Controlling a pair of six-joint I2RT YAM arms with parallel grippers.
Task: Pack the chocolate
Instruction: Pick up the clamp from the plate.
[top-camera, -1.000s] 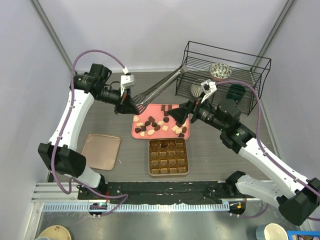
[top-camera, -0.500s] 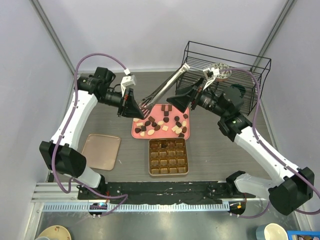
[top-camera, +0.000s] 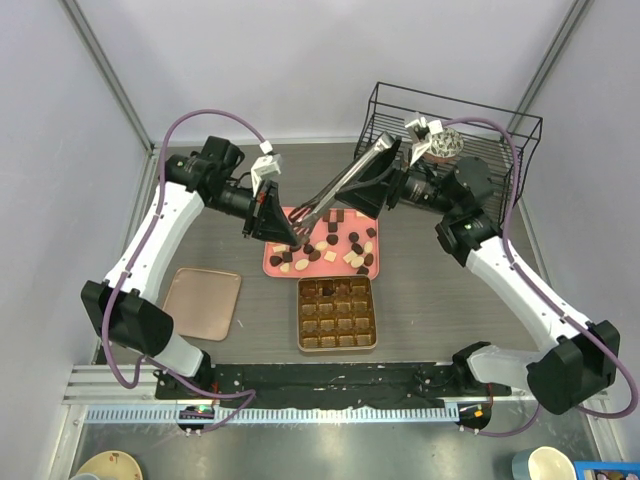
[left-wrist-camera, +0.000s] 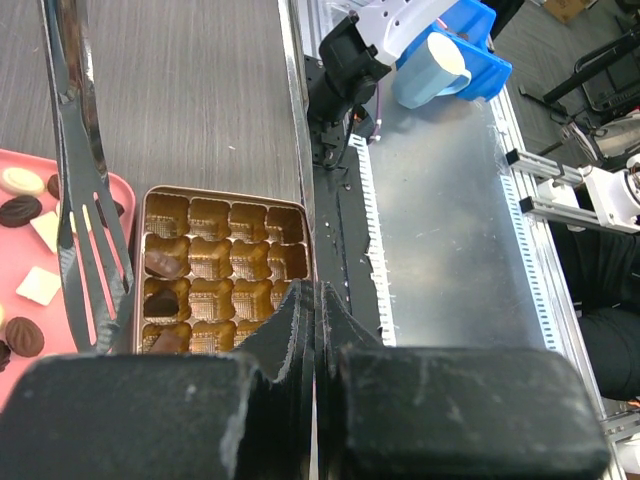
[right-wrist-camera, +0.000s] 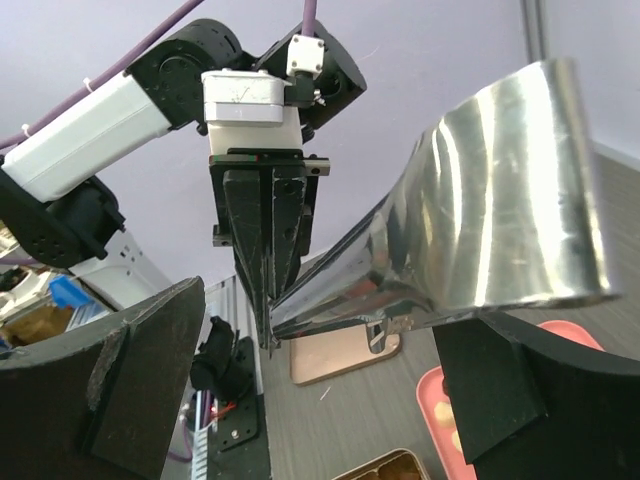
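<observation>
Grey table: chocolate on pink tray (tongs above), box beside.

Both arms folded inward, grippers facing each other over the middle

The left arm climbs from its near-left base to an elbow at the far left, and its forearm turns right. The left gripper points rightward and down with its fingers pressed flat together. The right arm mirrors it, with its elbow far right and its forearm turned left. The right gripper has its jaws spread wide and looks straight at the left one's tip. The two tips seem near but apart, though the overhead view leaves that uncertain
</observation>
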